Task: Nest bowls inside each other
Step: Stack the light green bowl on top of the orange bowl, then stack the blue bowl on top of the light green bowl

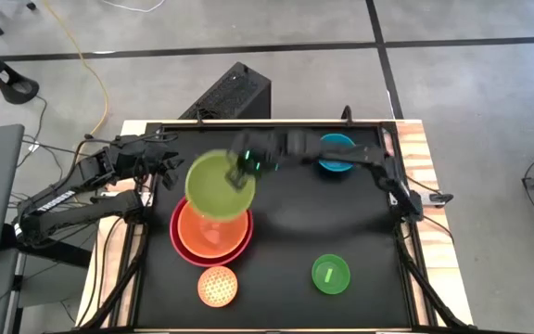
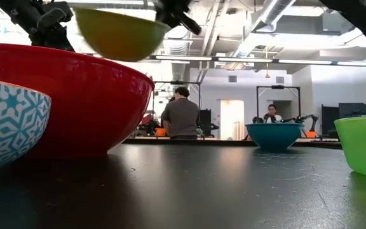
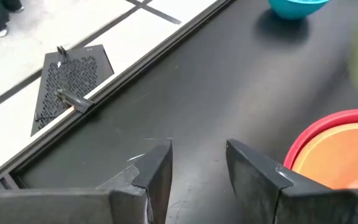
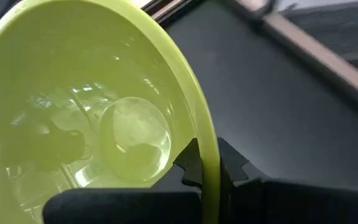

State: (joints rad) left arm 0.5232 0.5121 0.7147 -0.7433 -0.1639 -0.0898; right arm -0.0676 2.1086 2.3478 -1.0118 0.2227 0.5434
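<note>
My right gripper [image 1: 247, 169] is shut on a lime-green bowl [image 1: 217, 186], which hangs in the air over the far edge of an orange bowl [image 1: 209, 232]. The orange bowl sits inside a red bowl [image 1: 176, 234]. A blue bowl [image 1: 336, 154] stands at the far right. A small bright green bowl [image 1: 330, 275] and a dotted peach bowl [image 1: 218, 286] rest on their bases near the front. My left gripper [image 1: 170, 172] waits open at the far left, beside the lime-green bowl, with nothing between its fingers [image 3: 157, 171]. My right gripper pinches the lime-green bowl's rim [image 4: 209, 146] with one finger inside the bowl and one outside it. It comes slanting down from the table's right, at the bowl's far-right side. The bowl is lifted clear, mouth up and tilted.
The black mat [image 1: 341, 223] shows bare room between the stacked bowls and the right edge. A raised frame [image 3: 104, 93] runs along the far edge, with a dark perforated box [image 1: 230, 93] on the floor behind it. People stand in the room beyond.
</note>
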